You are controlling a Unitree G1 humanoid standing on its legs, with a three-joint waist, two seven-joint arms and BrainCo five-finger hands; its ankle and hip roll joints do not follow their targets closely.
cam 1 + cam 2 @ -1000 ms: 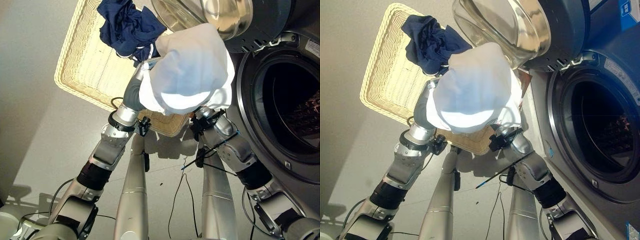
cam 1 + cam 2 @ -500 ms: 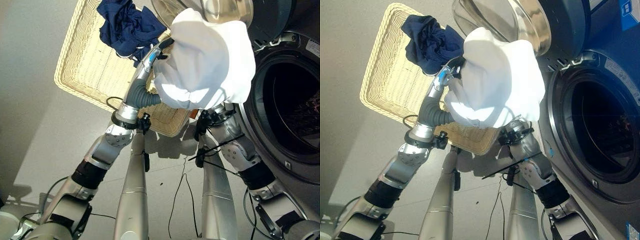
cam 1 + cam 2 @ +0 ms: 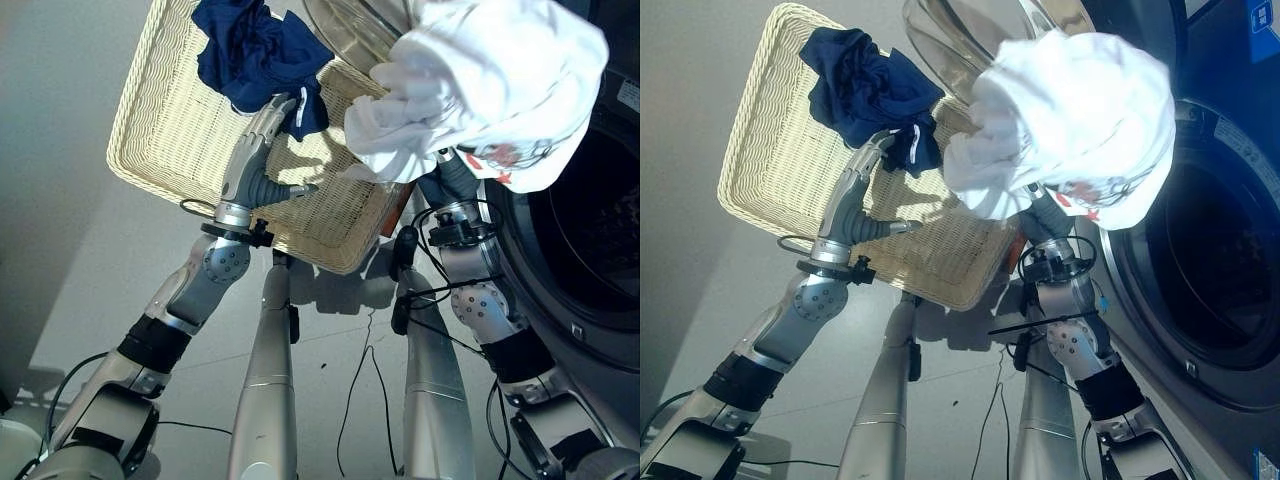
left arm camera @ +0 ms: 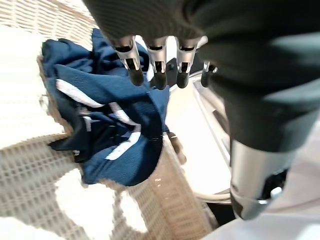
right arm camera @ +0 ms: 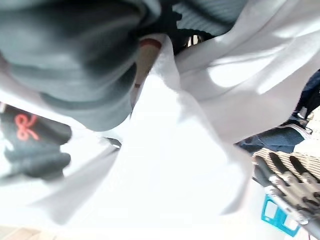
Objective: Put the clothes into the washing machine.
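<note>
Grey floor (image 3: 70,200), white garment (image 3: 490,90) hiding right hand's fingers

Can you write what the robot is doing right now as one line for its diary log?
right hand: carrying white garment toward washing machine drum | left hand: open over wicker basket | dark blue clothes: in basket

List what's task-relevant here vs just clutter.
In the job:
- white garment, draped over the right robot hand, by the drum opening
- navy garment, in the basket
- wicker basket
- washing machine, door open
- left robot hand, open over the basket

Lying about:
- a thin black cable on the floor
</note>
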